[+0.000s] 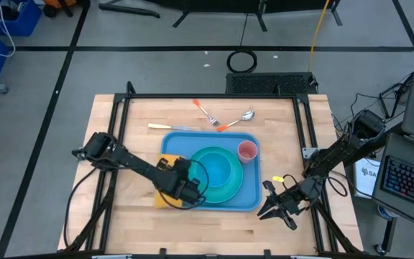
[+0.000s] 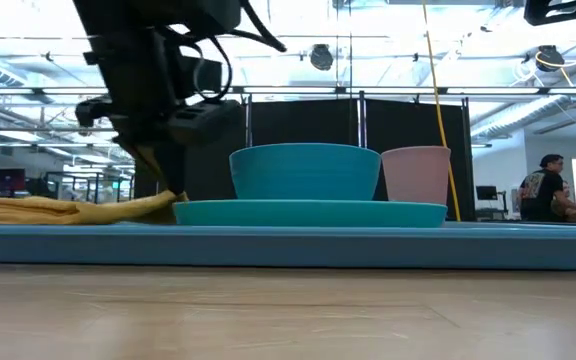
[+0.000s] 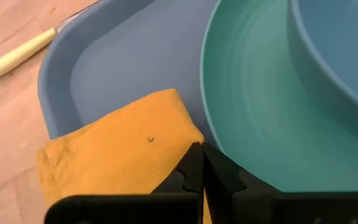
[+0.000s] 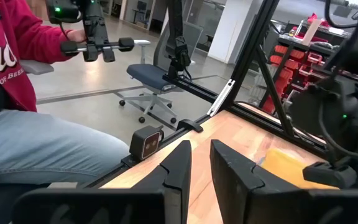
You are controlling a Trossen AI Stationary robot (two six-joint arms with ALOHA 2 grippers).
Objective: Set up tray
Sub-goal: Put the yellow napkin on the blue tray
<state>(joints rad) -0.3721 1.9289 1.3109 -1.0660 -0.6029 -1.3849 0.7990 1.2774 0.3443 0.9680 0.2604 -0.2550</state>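
The light-blue tray (image 1: 251, 193) lies mid-table. On it stand a teal plate (image 1: 230, 190) bearing a teal bowl (image 2: 304, 170), and a pink cup (image 1: 247, 150). A yellow-orange napkin (image 3: 114, 152) lies at the tray's near left corner, partly over the rim onto the table. My left gripper (image 3: 201, 163) is shut, slanting down, with its tips at the napkin's corner beside the plate. My right gripper (image 4: 199, 163) hovers level off the tray's near right corner, its fingers a small gap apart with nothing between them. My left gripper has its shut fingertips (image 3: 191, 163) on the napkin's corner (image 3: 182, 134) next to the plate's rim, coming from above and from the table's left. The fingers hide the contact itself, so layers cannot be told. In the low view that end (image 2: 160, 201) rises slightly toward the fingers; the rest lies flat.
Beyond the tray's far edge lie a yellow-handled knife (image 1: 165, 127), an orange-handled fork (image 1: 204, 110) and a spoon (image 1: 237, 119). Bare wood lies near and right of the tray. A seated person (image 4: 36, 137) shows beyond the table in the right wrist view.
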